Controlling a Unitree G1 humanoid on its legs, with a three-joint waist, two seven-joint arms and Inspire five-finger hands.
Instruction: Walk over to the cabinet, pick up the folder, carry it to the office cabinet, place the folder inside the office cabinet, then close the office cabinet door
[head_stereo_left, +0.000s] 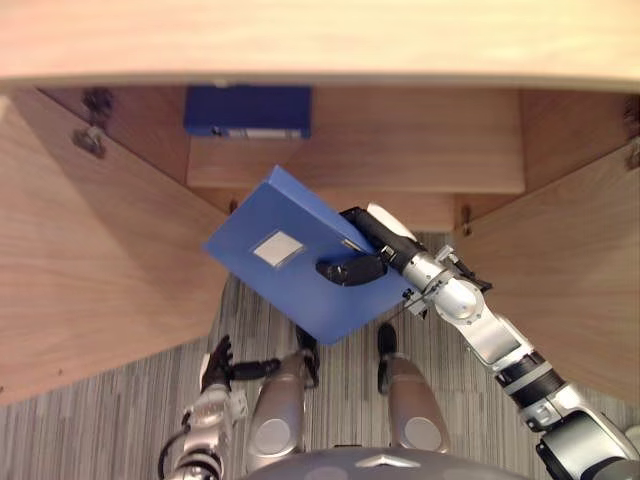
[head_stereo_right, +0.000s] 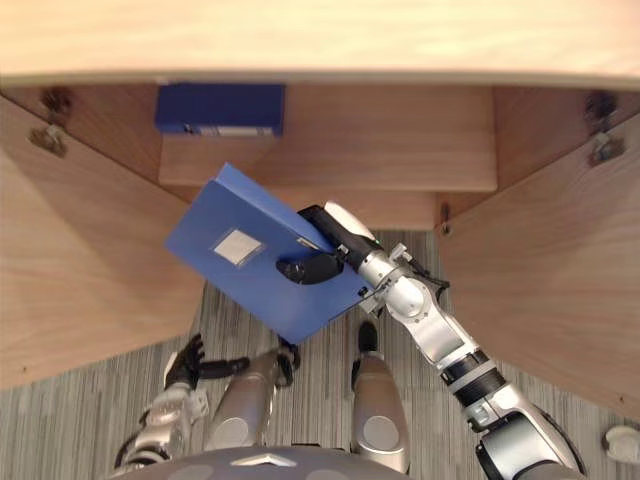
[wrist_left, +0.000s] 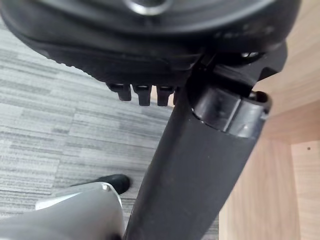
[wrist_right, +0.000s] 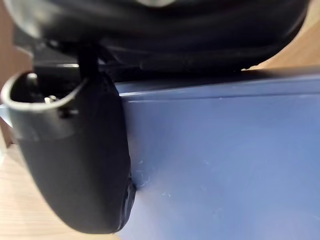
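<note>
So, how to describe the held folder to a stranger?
Find the open wooden cabinet. In front of its shelf, the blue folder is tilted in the right robot hand; unlike the darker folder on the shelf, it shows a square grey label.

A: Support surfaces?
B: A wooden shelf (head_stereo_left: 400, 150) is seen inside the open cabinet (head_stereo_left: 320, 40), upper centre of the frame. One dark blue binder (head_stereo_left: 247, 110) is set on it, upper left.
A: Below?
B: Floor (head_stereo_left: 100, 430) is covered in grey striped carpet, lower frame.
</note>
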